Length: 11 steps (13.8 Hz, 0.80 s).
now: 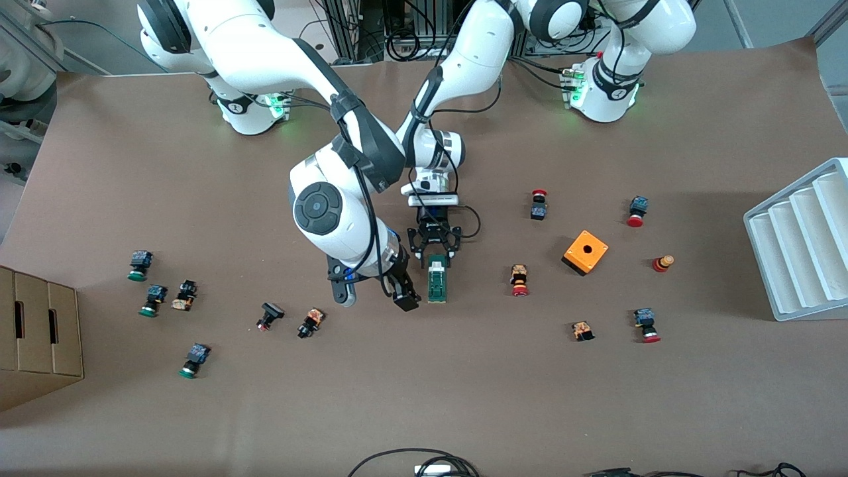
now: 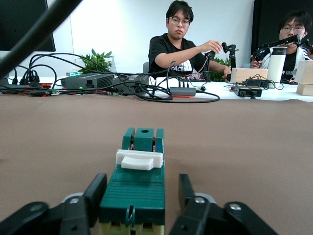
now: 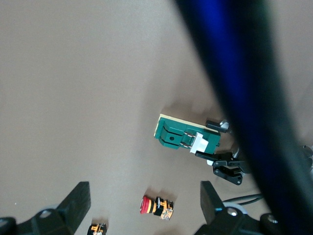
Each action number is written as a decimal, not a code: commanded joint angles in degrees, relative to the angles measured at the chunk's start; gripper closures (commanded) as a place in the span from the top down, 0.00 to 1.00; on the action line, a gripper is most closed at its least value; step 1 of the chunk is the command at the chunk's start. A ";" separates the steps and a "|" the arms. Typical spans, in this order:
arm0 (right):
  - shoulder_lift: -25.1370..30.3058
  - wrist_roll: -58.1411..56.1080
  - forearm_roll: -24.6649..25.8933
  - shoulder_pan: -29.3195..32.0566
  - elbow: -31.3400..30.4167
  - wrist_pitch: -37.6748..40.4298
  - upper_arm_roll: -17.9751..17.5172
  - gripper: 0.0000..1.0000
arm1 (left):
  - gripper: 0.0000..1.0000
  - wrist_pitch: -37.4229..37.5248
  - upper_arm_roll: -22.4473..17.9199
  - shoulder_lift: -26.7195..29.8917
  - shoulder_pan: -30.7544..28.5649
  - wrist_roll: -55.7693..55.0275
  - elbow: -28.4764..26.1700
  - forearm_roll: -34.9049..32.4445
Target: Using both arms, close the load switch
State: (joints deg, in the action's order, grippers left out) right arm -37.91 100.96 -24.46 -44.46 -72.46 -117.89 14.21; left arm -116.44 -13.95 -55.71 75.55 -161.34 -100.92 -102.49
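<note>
**Load switch at table centre, 2 grippers close by**

- Load switch (image 1: 437,279): dark-green block w/ white sliding piece (image 2: 139,159), flat on brown table (image 1: 464,397), approx. mid-table. Long axis runs toward front camera. White piece sits near the end farthest from that camera.
- Left gripper (image 1: 434,246): low at the switch's end farthest from front camera. Fingers (image 2: 93,193) spread wide, 1 each side of the green body; a gap shows on the one side, contact on the other can't be told. Nothing clamped.
- Right gripper (image 1: 401,291): up over the table, just beside the switch, toward right arm's end. In right wrist view its fingers (image 3: 78,198) stand far apart, nothing between them; switch and left gripper seen below it.
- Orange cube w/ hole (image 1: 585,252): toward left arm's end, well apart from switch.
- Red-capped push button (image 1: 519,280): between switch and cube.
- 2 more red-capped buttons (image 1: 538,204) farther from camera; others near cube.
- Green-capped buttons (image 1: 138,265): group of 3, toward right arm's end.
- White ribbed tray (image 1: 805,242): table edge, left arm's end.
- Cardboard box (image 1: 36,334): table edge, right arm's end.
</note>
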 commanded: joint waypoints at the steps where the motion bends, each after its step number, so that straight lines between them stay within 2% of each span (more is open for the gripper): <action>1: -1.29 1.52 1.34 -0.27 2.06 -0.32 0.20 1.00 | 0.61 0.51 -0.03 -1.86 0.12 -14.97 0.46 -3.15; 11: -1.82 1.52 1.87 -0.27 2.06 -0.32 -0.15 1.00 | 0.53 0.60 0.06 -1.77 0.12 -14.97 0.55 -3.06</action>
State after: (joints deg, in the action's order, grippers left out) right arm -38.36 100.97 -24.11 -44.54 -72.44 -117.91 14.13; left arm -116.17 -13.87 -55.78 75.43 -161.33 -100.99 -102.38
